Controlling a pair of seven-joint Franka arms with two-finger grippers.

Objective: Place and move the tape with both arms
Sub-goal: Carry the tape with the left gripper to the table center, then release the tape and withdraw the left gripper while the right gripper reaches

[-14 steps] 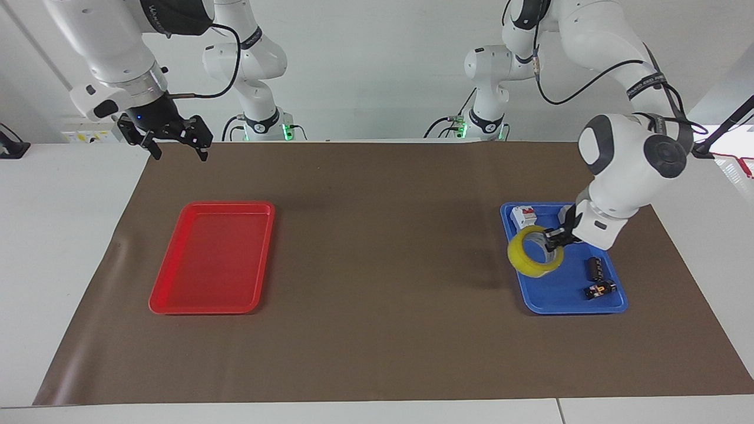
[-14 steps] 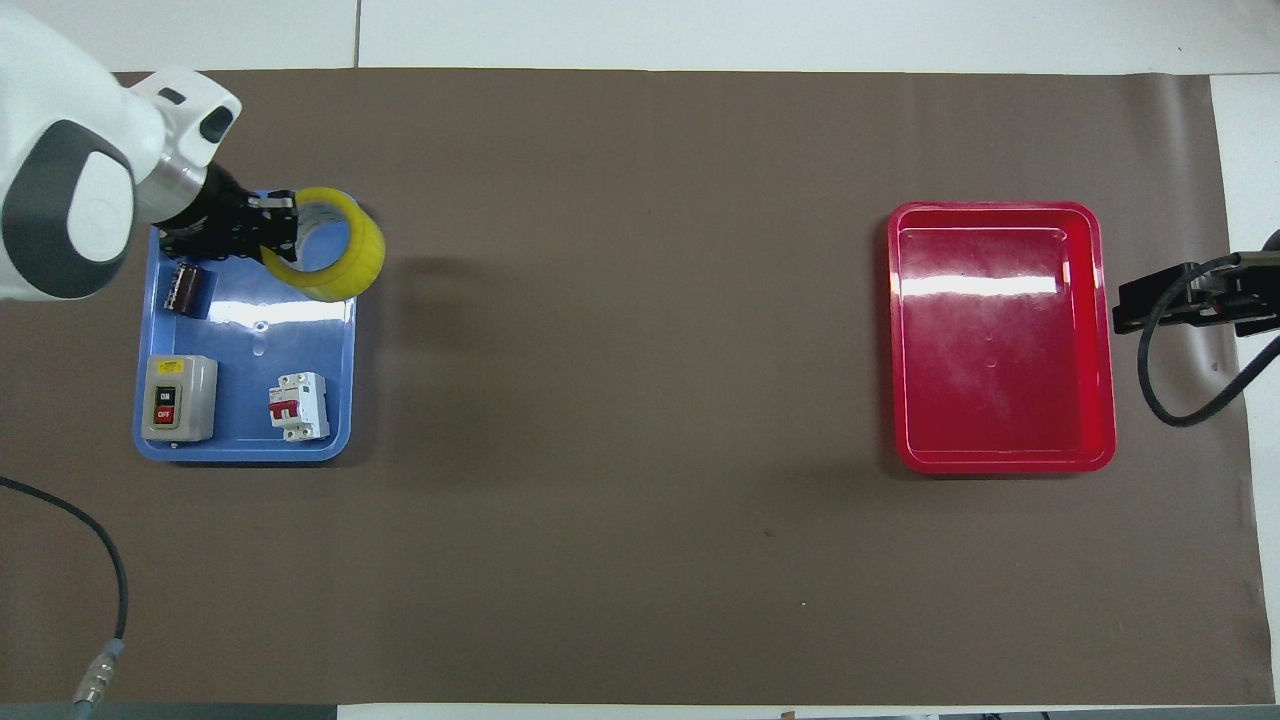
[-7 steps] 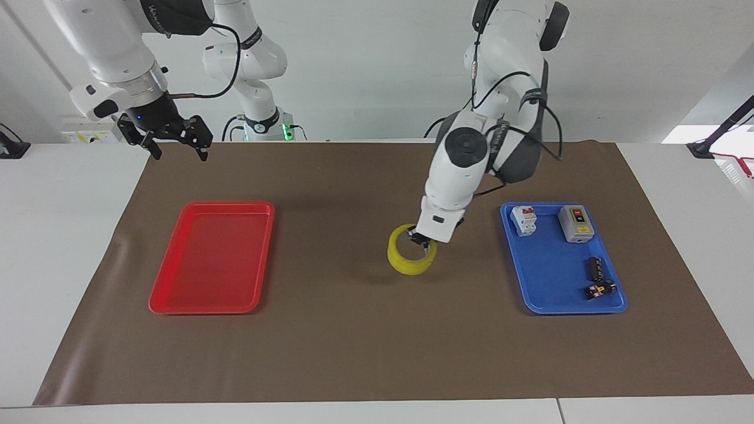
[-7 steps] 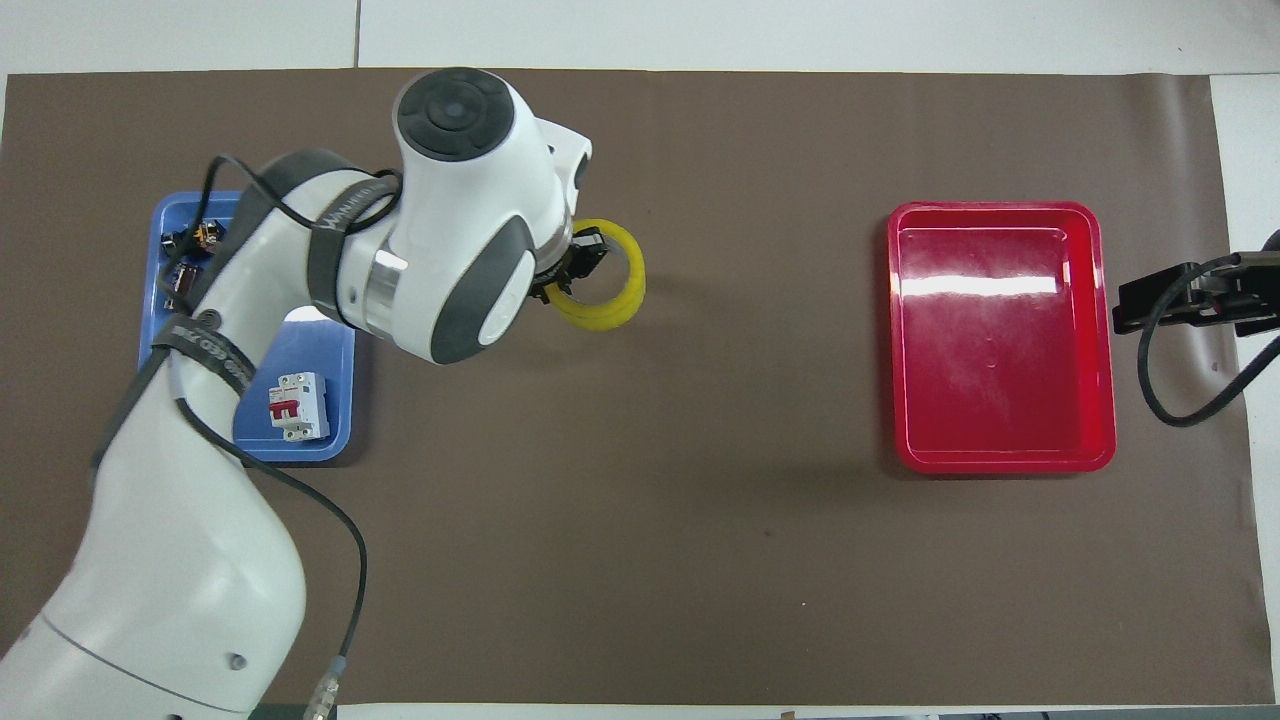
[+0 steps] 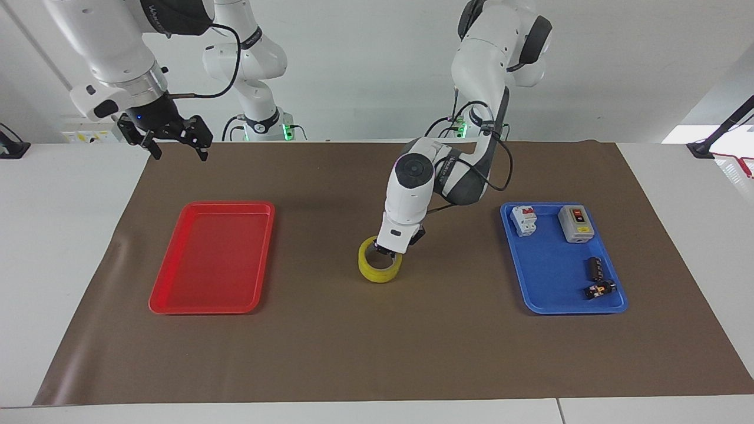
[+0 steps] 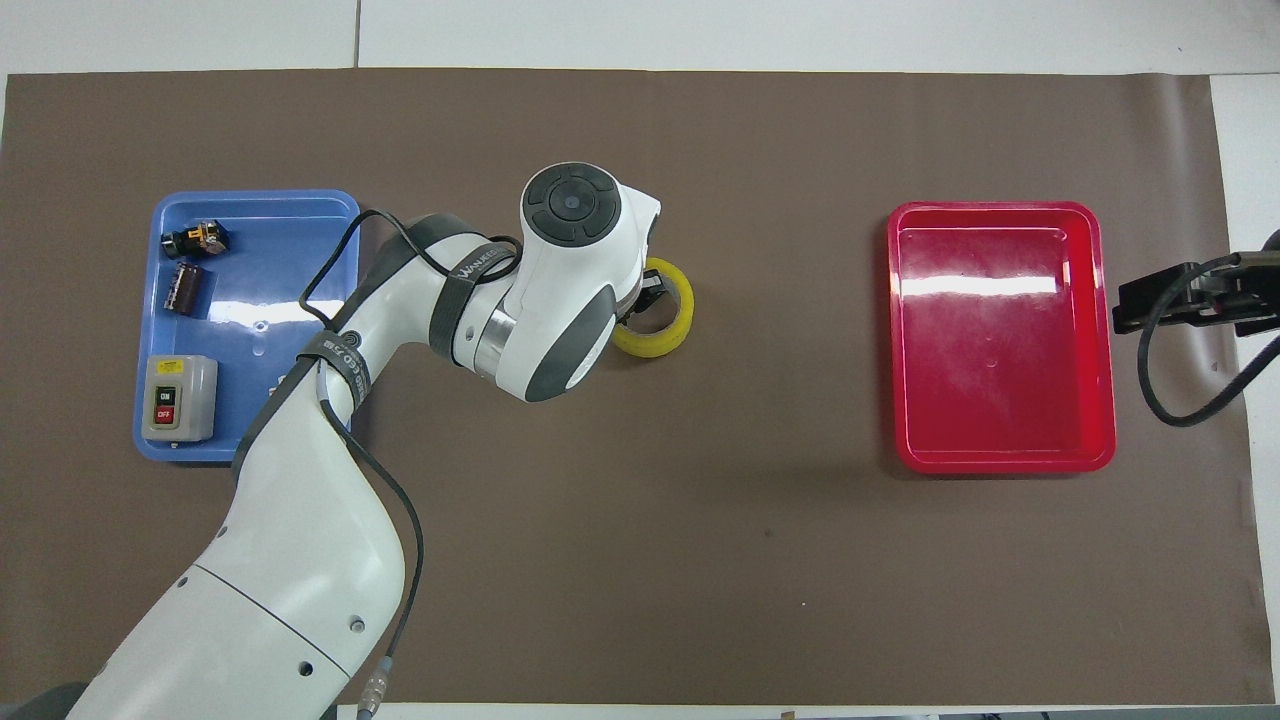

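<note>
Tape (image 5: 380,268) half-hidden, left pincer (image 5: 387,252) gripping rim

A brown mat (image 5: 377,353) covers the white table (image 5: 59,235). At its 9 o'clock in the facing view lies an empty red tray (image 5: 213,257); at 3 o'clock a blue tray (image 5: 548,300). In the blue tray, a white breaker with red toggles (image 5: 523,220) sits at 11 o'clock, a grey switch box (image 5: 575,223) at 1 o'clock, a dark cylindrical part (image 5: 594,268) and a small black-and-orange part (image 5: 599,289) toward 5 o'clock.
</note>
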